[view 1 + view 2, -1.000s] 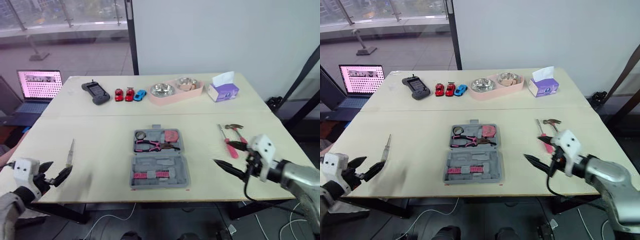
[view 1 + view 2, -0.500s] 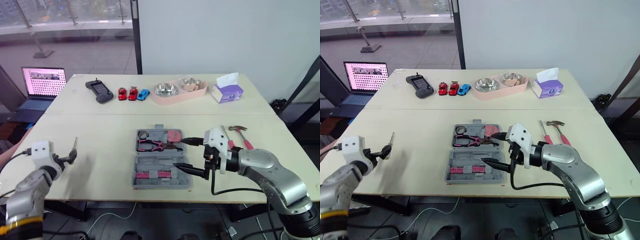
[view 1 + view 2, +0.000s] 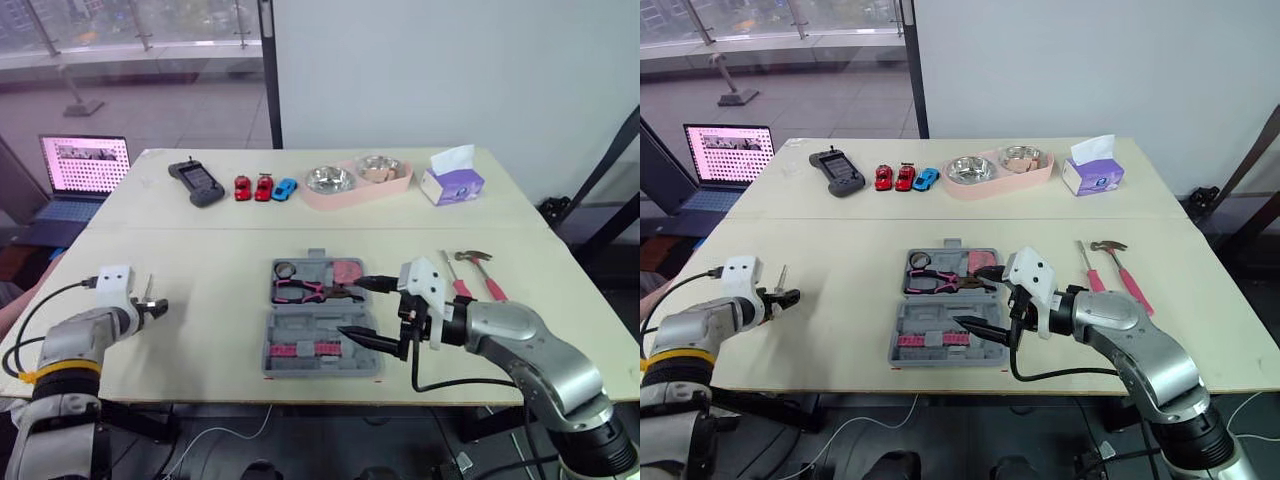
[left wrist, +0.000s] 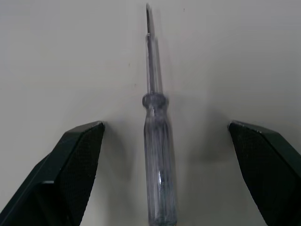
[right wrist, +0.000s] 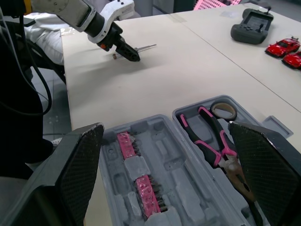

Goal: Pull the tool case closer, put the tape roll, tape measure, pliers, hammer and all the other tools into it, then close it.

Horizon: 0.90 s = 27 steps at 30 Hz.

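Note:
The grey tool case (image 3: 322,372) lies open mid-table; it holds pink-handled pliers (image 3: 305,291), a tape roll (image 3: 284,269), a pink tape measure (image 3: 346,271) and a pink bit set (image 3: 300,349). My right gripper (image 3: 352,308) is open, hovering at the case's right edge, fingers pointing left over it. A hammer (image 3: 480,268) and a red screwdriver (image 3: 455,282) lie on the table to its right. At the table's left, my left gripper (image 4: 164,125) is open and straddles a clear-handled screwdriver (image 4: 159,160) lying flat on the table.
Along the far side stand a game controller (image 3: 195,182), three toy cars (image 3: 262,188), a pink tray with two steel bowls (image 3: 355,180) and a tissue box (image 3: 450,183). A lit laptop (image 3: 90,165) sits beyond the table's left edge.
My right gripper swung from the table's right edge to the case's right side. My left gripper came down from the front edge to the clear screwdriver. The head camera shifted.

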{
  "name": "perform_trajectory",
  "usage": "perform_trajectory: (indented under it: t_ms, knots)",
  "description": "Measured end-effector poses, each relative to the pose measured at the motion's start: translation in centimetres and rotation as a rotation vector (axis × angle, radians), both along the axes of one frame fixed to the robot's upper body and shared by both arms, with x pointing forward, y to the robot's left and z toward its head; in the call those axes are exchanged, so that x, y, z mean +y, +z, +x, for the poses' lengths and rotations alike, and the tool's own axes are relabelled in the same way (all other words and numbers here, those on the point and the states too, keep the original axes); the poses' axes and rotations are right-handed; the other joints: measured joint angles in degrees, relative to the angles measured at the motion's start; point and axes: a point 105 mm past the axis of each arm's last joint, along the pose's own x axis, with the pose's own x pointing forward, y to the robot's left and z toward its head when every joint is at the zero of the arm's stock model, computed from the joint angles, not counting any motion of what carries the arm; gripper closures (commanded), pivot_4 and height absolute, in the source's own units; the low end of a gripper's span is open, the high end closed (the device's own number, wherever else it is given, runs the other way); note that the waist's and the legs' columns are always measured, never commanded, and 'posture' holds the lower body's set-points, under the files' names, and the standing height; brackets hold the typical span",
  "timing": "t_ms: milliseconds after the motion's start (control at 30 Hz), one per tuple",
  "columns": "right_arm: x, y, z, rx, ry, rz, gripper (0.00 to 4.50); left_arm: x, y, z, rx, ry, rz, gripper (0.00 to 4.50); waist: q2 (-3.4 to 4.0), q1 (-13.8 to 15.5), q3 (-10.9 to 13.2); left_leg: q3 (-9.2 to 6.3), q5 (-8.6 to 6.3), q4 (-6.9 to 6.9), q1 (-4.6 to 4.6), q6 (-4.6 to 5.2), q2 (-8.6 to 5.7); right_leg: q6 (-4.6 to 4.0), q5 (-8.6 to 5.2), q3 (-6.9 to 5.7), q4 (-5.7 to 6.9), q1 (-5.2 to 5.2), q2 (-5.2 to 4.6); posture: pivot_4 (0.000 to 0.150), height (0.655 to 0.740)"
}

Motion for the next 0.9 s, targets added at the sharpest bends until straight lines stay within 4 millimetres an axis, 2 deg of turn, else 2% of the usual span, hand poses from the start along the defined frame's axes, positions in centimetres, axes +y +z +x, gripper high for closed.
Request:
perform_trajectory:
  t_ms: [367,467,700,900]
  knots:
    - [-0.1,-0.1,0.1,0.007,-0.023,0.002,0.00,0.0,-0.3,1.4,-0.028,0.017,-0.020,0.08,0.08,0.0,0.0,0.00,0.01,0.03,0.04,-0.01,0.00,0.00,0.00,0.00,0.06,0.03,0.00,0.150,0.7400]
    - [-0.1,-0.1,0.1,0.010,-0.028,0.000,0.00,0.1,-0.3,1.5,-0.029,0.026,-0.018,0.91,0.09,0.0,-0.1,0.00,0.01,0.04,0.04,-0.01,0.00,0.00,0.00,0.00,0.07,0.03,0.00,0.150,0.7400]
    - [-0.3,-0.5,0.1,0.028,-0.043,-0.005,0.00,0.2,-0.3,1.6,-0.035,0.030,-0.016,4.38,0.09,0.0,-0.1,0.00,0.01,0.05,0.04,-0.02,-0.01,0.00,0.00,0.00,0.07,0.03,-0.01,0.150,0.7400]
    - [-0.3,-0.5,0.2,0.026,-0.048,-0.005,0.00,0.2,-0.2,1.7,-0.035,0.036,-0.023,4.45,0.09,0.0,-0.1,0.00,0.02,0.05,0.04,-0.02,-0.02,0.00,0.00,0.00,0.07,0.03,-0.01,0.150,0.7400]
